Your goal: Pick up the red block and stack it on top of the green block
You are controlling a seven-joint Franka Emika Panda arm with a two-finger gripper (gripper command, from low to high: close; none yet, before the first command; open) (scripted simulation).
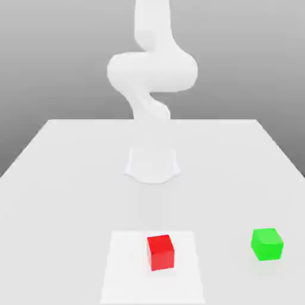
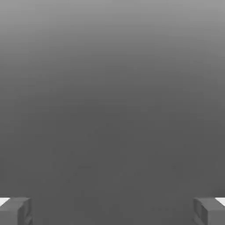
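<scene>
The red block [image 1: 160, 252] rests on the white table [image 1: 59, 155], near its front edge and about midway across. The green block [image 1: 267, 243] stands on the table apart from it, toward the exterior view's right. My white arm [image 1: 152, 71] rises from its base [image 1: 152, 164] at the table's middle and runs up past the exterior view's upper edge. In the hand view my gripper [image 2: 112, 211] is open. Its grey fingertips [image 2: 15, 211] stand far apart with nothing between them, against a plain grey backdrop.
A slightly brighter white square patch [image 1: 122, 271] lies on the table under the red block. The table's back edge [image 1: 152, 121] runs behind the arm's base. A grey backdrop lies beyond it.
</scene>
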